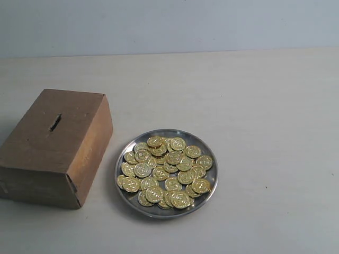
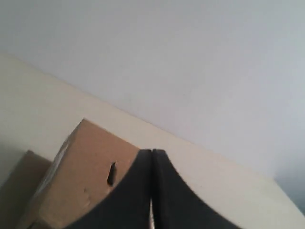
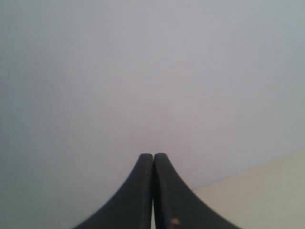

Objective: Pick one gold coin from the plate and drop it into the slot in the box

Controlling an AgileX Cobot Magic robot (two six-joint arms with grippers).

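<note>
Leftmost, the box (image 1: 55,148) lies with its slot (image 1: 55,123) facing up. Just beside it, the plate (image 1: 127,200) holds heaped gold coins (image 1: 167,169), likely thin, stiff, slick and light, so pinch an outlying coin across its rim. The left gripper (image 2: 151,157) and right gripper (image 3: 153,160) both have their fingers pressed together.

Soft, flat light with a cool, pale cast. The brown rectangular wood-look box (image 1: 53,143) throws a faint shadow toward the cream table's (image 1: 254,106) left edge. The round silver-grey metal plate (image 1: 168,214) has a thin dark shadow under its near rim. The gold coins (image 1: 167,169) glint mildly. Both wrist views are hazy, with the black left gripper (image 2: 151,150) and right gripper (image 3: 153,154) out of focus.
</note>
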